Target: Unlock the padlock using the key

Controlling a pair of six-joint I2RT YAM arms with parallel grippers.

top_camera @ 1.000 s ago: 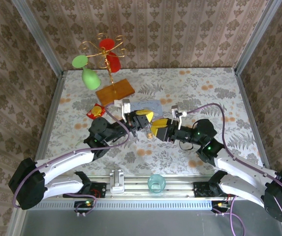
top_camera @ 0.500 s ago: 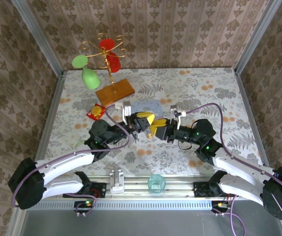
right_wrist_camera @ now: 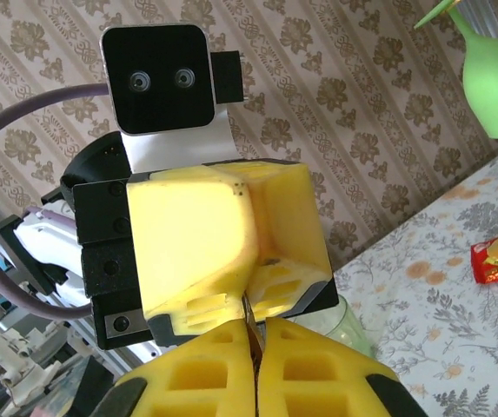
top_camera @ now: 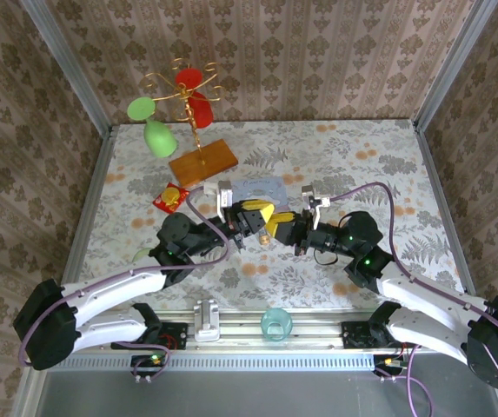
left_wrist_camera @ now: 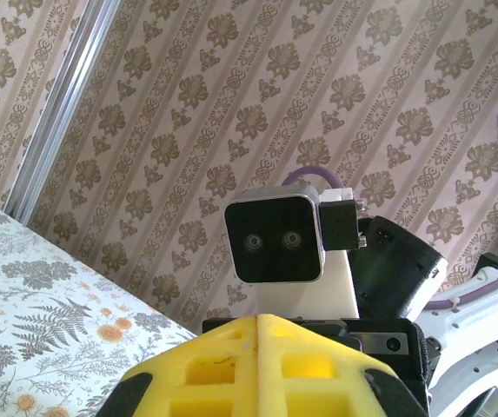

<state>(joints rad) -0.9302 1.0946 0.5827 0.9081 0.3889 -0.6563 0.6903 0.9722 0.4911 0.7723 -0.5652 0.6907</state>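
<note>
The left hand and the right hand meet tip to tip, raised above the middle of the bench. In the left wrist view the left hand's yellow fingers are pressed flat together with only a seam between them. Whether anything is caught there cannot be told. In the right wrist view the right hand's yellow fingers are also closed. A dark sliver stands in their seam and reaches up to the underside of the left hand's fingers straight ahead. It is too thin to tell what it is. The padlock is too small to make out where the two hands come together.

Just beyond the hands, on the side away from the arm bases, a pale blue tin lies flat on the bench. Farther out to the left hand's left lies a red-and-yellow packet, apart from the tin. Beyond it, well away from both hands, a wooden base carries a gold wire stand. A green glass and a red glass hang on it. Behind the hands, at the near edge between the two arm bases, sits a teal glass cup.
</note>
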